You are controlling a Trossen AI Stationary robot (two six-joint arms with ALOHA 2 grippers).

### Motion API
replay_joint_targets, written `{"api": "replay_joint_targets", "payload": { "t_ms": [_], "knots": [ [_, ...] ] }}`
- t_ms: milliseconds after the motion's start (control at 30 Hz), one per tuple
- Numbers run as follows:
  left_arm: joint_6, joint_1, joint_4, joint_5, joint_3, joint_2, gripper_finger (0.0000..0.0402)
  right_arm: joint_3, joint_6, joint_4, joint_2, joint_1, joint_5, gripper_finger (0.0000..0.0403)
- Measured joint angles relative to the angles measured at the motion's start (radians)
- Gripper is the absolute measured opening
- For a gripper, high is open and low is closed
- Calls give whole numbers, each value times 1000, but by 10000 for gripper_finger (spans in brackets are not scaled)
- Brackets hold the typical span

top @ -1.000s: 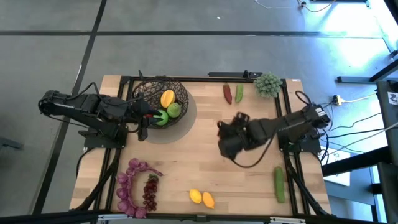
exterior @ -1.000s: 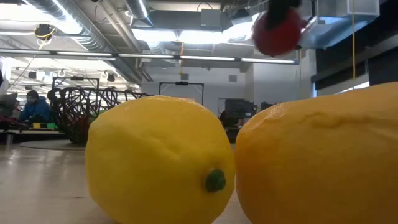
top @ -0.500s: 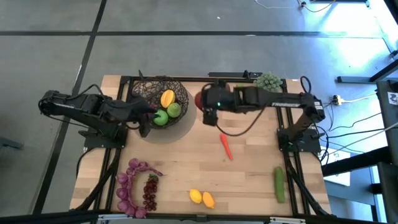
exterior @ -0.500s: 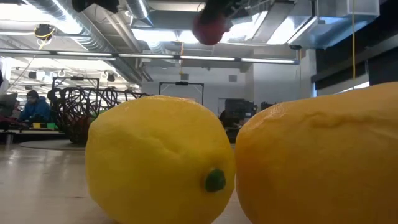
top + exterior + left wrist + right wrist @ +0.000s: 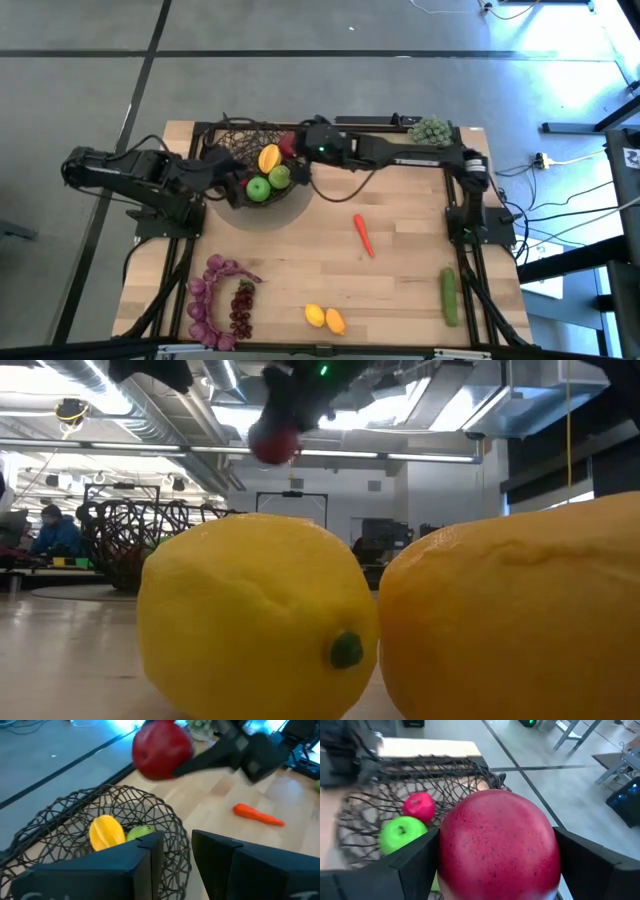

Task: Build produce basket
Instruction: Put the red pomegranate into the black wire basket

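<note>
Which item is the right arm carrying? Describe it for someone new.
Find the round dark wire-mesh basket at the table's far left. Over its right rim the right tool is shut on a big dark-red speckled ball, the pomegranate, the only fruit off the table.

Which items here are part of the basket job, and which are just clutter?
Job:
- wire basket, already holding star fruit and green apples
- red pomegranate in the right tool above the basket
- carrot
- cucumber
- lemons
- grapes

Lying about:
- pale-green bushy clump
</note>
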Motion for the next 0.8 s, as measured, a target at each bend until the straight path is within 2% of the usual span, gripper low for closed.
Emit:
{"api": "replay_joint_targets", "payload": {
  "t_ms": [300, 800],
  "knots": [
    [8, 41, 0, 0, 0, -2, 92, 0, 0, 120, 139, -43, -21, 335],
    [9, 43, -1, 0, 0, -2, 92, 0, -3, 140, 244, -57, -21, 336]
  ]
}}
